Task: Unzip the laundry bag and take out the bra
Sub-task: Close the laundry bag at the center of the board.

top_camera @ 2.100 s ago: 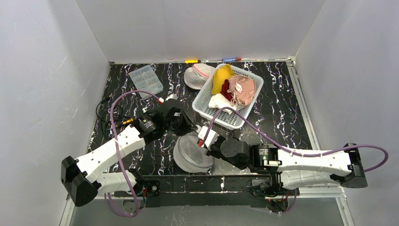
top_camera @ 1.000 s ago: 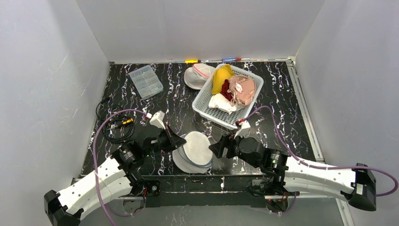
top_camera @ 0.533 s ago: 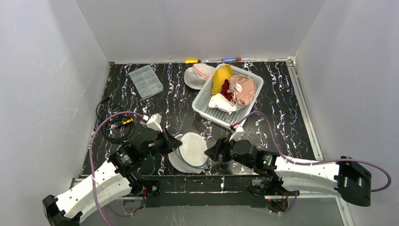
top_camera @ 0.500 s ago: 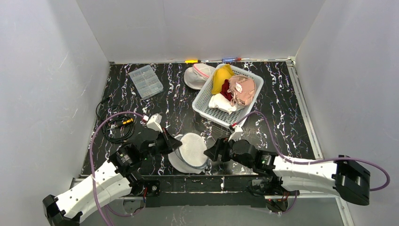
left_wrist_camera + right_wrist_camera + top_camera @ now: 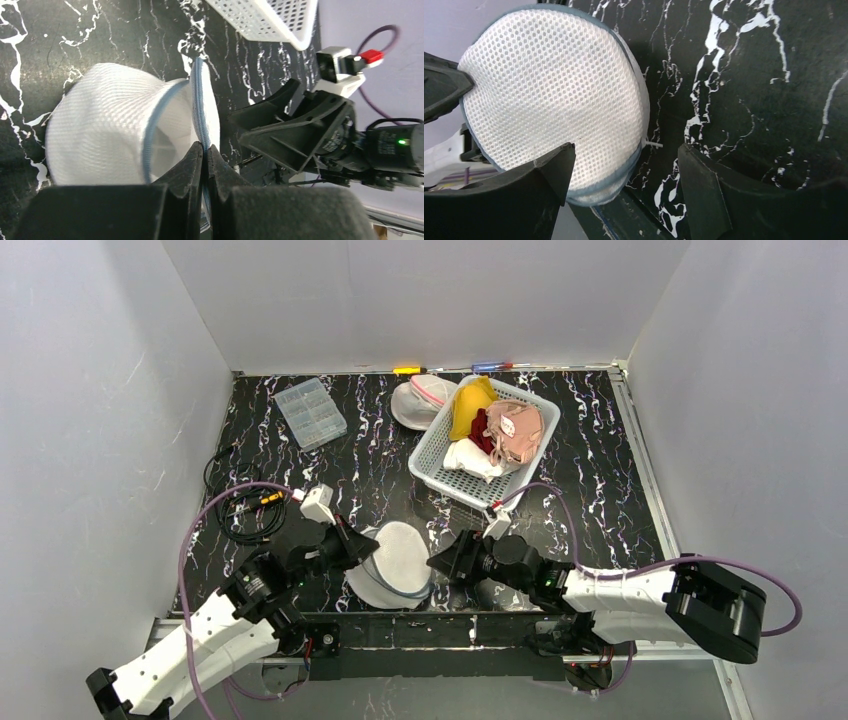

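Your bag (image 5: 392,562) sits at the near edge of the bench (image 5: 600,470), btwn the two hands. It's a round white mesh pouch w/ blue trim.

L hand (image 5: 205,146) is on the bag's left side. Its fingers are pressed together, pinching the blue trim where a flap of the rim stands up off the dome. In the L wrist view the trim runs straight into the fingertips. Can't tell if you've got the zip pull or just the edge. There's a gap in the rim beside the pinch, but I can't tell how far the zip is undone.

R hand (image 5: 626,152) is at the bag's right side, fingers spread wide and gripping nothing. The bag's lower edge lies btwn them. One finger (image 5: 541,182) is right at the mesh, touching or just off it, can't tell which. The other finger (image 5: 709,195) is over bare bench.

Bra: can't make it out, the mesh hides whatever's inside.

Elsewhere:
- The white basket (image 5: 430,455) is further back, right of centre, well apart from the bag. It holds yellow, red & pink clothes.
- A 2nd bag (image 5: 418,402) lies against the basket's back-left corner.
- A clear box (image 5: 310,412) is at the back left.
- A black cable (image 5: 240,510) is coiled on the left, near the L arm.
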Controlling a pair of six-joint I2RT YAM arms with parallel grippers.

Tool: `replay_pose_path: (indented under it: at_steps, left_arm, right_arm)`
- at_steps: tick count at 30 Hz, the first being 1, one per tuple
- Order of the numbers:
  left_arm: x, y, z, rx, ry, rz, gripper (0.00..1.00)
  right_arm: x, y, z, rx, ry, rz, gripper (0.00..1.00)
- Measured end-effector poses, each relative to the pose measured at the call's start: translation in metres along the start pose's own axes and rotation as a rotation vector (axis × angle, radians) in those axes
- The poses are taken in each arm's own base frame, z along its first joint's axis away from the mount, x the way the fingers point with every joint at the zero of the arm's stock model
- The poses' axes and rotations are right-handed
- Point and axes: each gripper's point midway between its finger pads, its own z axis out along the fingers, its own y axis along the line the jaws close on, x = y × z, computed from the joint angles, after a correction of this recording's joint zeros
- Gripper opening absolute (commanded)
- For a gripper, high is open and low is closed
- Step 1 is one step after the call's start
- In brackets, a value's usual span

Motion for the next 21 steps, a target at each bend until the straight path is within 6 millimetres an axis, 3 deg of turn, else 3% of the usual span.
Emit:
replay_pose_path:
  at_steps: [5,13,17,21]
  left_arm:
    - [-0.011,-0.015,-0.006,0.067,-0.042,-0.018,0.0]
    - [-0.029,-0.048,-0.01,0.195,-0.1,-0.068,0.0]
    - [-0.035,-0.063,-0.009,0.237,-0.105,-0.077,0.0]
    - [-0.044,-0.085,-0.005,0.267,-0.088,-0.074,0.0]
  right_arm:
    - [0.001,0.009,0.0,-0.065,-0.002,0.048,0.85]
    - [-0.017,0.039,-0.005,-0.184,-0.061,0.134,0.85]
    - [-0.031,0.048,-0.02,-0.226,-0.119,0.14,0.85]
    - [-0.061,0.06,-0.046,-0.258,-0.239,0.111,0.85]
